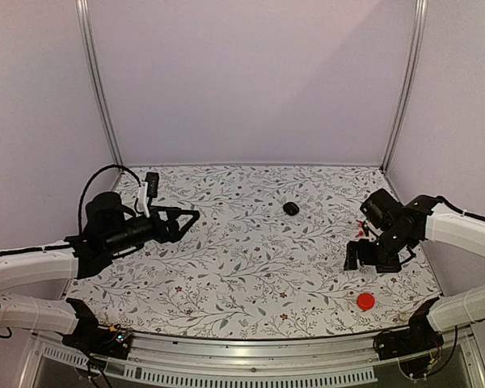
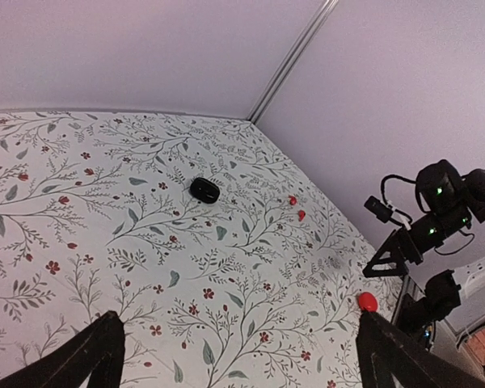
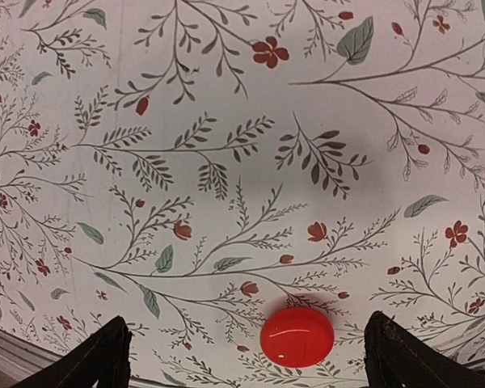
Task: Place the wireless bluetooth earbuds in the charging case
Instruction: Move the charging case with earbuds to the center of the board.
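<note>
The charging case [image 1: 291, 208] is a small glossy black pebble lying shut on the floral table, mid-back; it also shows in the left wrist view [image 2: 204, 190]. Two small bright red pieces, apparently the earbuds [image 2: 296, 207], lie to its right, near the right arm [image 1: 360, 225]. My left gripper [image 1: 189, 225] is open and empty, hovering at the left and pointing toward the case; its fingertips [image 2: 93, 356] frame bare table. My right gripper [image 1: 362, 263] is open and empty, above the table just beyond a flat red disc [image 3: 297, 335].
The flat red disc [image 1: 365, 301] lies near the front right edge and shows in the left wrist view [image 2: 367, 301]. White walls and metal posts [image 1: 404, 89] enclose the table. The right arm [image 2: 436, 210] stands at the far right.
</note>
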`<state>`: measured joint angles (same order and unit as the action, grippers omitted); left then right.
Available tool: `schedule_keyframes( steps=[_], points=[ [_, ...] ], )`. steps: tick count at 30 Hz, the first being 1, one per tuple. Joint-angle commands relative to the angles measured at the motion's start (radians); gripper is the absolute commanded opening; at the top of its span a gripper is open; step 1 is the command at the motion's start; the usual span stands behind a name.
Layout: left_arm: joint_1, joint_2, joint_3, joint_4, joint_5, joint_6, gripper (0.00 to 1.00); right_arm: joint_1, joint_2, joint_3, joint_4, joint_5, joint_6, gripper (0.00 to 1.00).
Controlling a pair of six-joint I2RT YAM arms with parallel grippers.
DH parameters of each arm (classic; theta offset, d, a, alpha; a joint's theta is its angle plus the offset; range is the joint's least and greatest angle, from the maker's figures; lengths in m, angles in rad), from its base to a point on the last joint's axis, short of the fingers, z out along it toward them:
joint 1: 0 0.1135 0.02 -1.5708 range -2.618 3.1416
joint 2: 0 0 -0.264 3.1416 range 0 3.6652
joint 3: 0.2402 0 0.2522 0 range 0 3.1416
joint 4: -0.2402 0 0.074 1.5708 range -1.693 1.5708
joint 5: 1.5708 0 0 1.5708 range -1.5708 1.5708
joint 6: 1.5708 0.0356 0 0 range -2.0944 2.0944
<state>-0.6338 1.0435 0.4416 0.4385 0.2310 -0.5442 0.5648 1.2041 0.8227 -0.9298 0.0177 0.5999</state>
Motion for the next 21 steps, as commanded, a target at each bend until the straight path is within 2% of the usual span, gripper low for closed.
schedule_keyframes(
  steps=[1,6,14,21],
  points=[
    [0.008,-0.008,-0.007,0.043,0.013,-0.018,1.0,0.003,0.035,-0.09,-0.067,-0.003,0.15,0.99],
    [0.008,-0.004,-0.011,0.053,0.006,-0.024,1.0,0.003,0.037,-0.095,-0.053,-0.048,0.199,0.96],
    [0.007,0.002,-0.027,0.086,0.003,-0.047,1.0,0.012,0.128,-0.066,-0.042,-0.11,0.274,0.92],
    [0.008,-0.009,-0.04,0.104,-0.005,-0.048,1.0,0.035,0.131,-0.148,-0.008,-0.172,0.445,0.87]
  ],
)
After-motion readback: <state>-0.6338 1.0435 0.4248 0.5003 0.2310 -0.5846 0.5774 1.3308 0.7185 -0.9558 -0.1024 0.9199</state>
